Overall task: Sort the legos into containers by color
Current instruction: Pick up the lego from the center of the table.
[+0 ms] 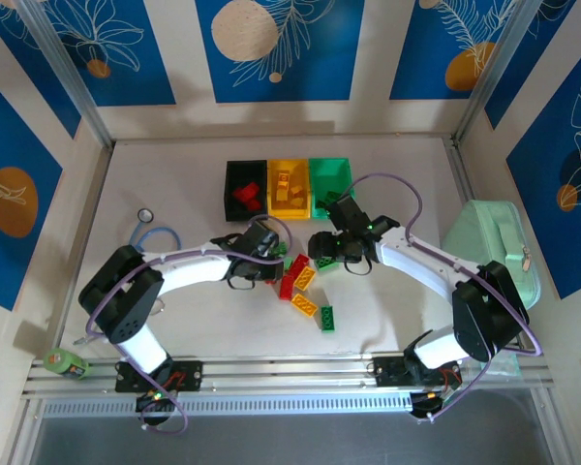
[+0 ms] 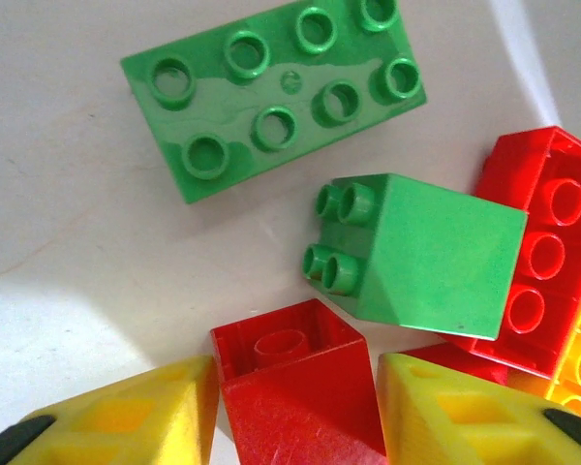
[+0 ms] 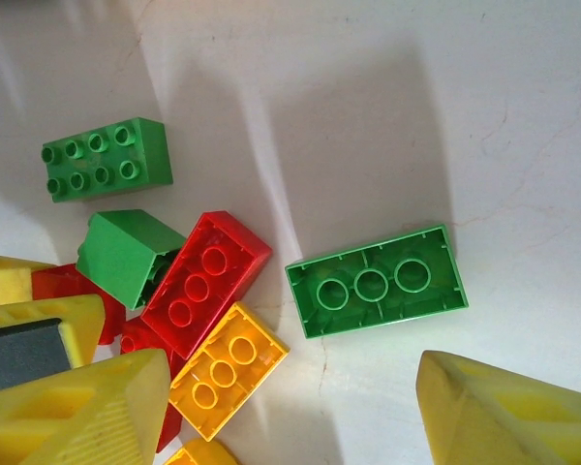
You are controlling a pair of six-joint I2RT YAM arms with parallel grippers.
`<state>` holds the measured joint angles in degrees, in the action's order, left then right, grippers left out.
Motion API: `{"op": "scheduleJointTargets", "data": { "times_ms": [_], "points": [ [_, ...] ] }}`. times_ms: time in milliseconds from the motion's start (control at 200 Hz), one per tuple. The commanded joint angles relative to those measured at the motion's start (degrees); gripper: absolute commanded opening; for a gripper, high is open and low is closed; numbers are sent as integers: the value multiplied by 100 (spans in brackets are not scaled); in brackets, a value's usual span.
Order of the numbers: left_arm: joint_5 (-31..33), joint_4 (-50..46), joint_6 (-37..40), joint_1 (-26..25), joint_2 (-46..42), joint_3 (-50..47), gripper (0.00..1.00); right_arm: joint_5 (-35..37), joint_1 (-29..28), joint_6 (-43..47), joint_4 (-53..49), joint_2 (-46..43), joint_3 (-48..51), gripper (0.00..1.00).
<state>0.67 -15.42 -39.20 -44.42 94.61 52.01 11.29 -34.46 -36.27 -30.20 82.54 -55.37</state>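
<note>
Bottom centre, left fingers [image 2: 126, 417] are closing on red lego [image 2: 295, 407]. Lower frame, right fingers [image 3: 504, 417] spread wide above upturned green lego [image 3: 376, 281]. Loose legos [image 1: 305, 291] on desk [image 1: 174, 329] centre, below containers [image 1: 268, 184].

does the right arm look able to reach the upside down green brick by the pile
Probably yes: the green brick lies hollow side up on bare table, just ahead of the open right end effector, with nothing on top of it. The red brick sits close to one end and might get nudged.

walls [image 1: 320, 58]: blue leaf-print panels | tabletop [image 1: 174, 174]: white, perhaps scuffed
</note>
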Motion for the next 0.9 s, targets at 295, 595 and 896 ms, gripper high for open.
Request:
{"op": "scheduleJointTargets", "data": {
  "times_ms": [295,595,896],
  "points": [
    [384,-698,163,-68,20,383,38,-92,42,-116,126,-195,254,69],
    [447,-929,319,162,-174,644,37,-91,40,-185,251,-274,406,69],
    [408,-1127,596,820,-276,1218,37,-70,18,-252,303,-442,655,68]
  ]
}}
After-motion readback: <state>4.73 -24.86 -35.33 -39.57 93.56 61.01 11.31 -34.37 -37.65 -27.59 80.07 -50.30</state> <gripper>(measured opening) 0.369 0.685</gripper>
